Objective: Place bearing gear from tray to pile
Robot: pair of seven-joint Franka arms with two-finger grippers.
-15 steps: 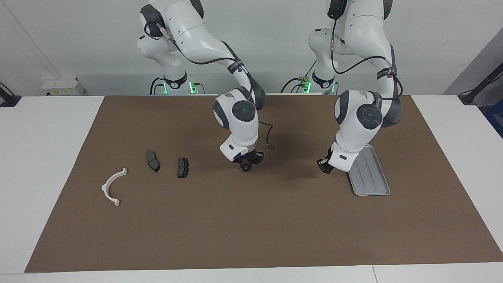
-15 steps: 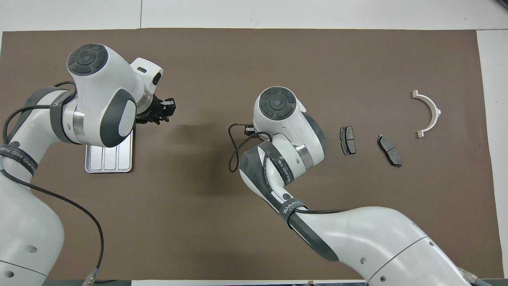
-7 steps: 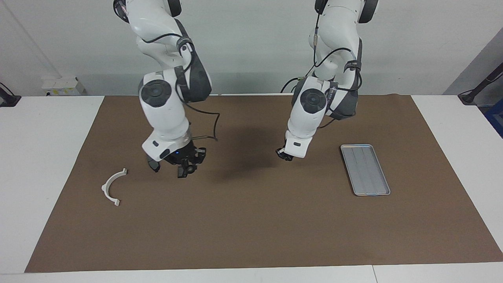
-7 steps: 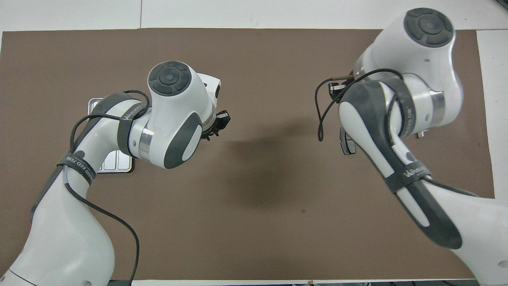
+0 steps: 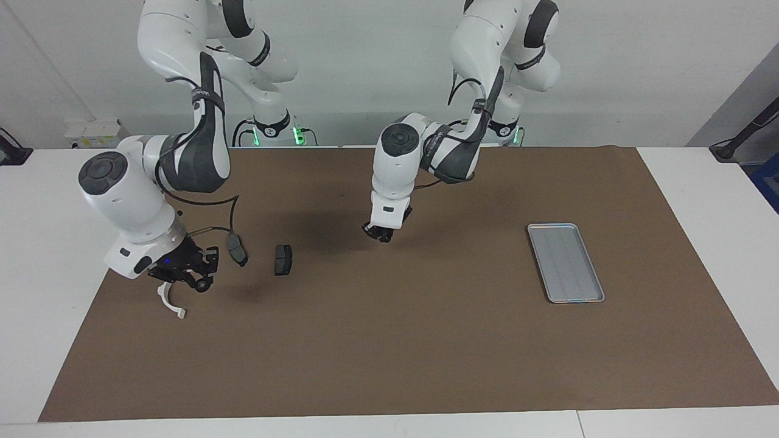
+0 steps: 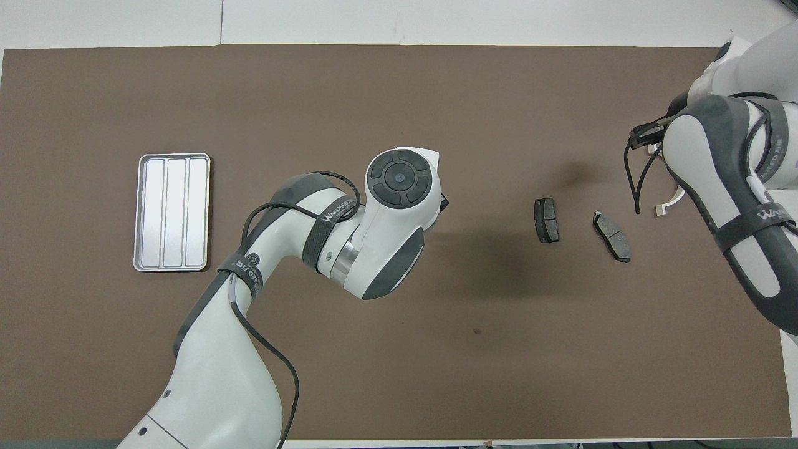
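Right gripper: clamped on small dark gear, over white half-ring bracket, pile's end piece. Left gripper: closed, likely holding something, mid-counter; tray bare.

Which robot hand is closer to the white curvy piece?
The right one. The right gripper hangs just over the white half-ring bracket. The left gripper is over bare mat near the middle of the table.

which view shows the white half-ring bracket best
The facing view, though only partly: the white half-ring bracket lies under the right gripper, which hides its upper end. In the overhead view the right arm covers most of it; only the two ends show.
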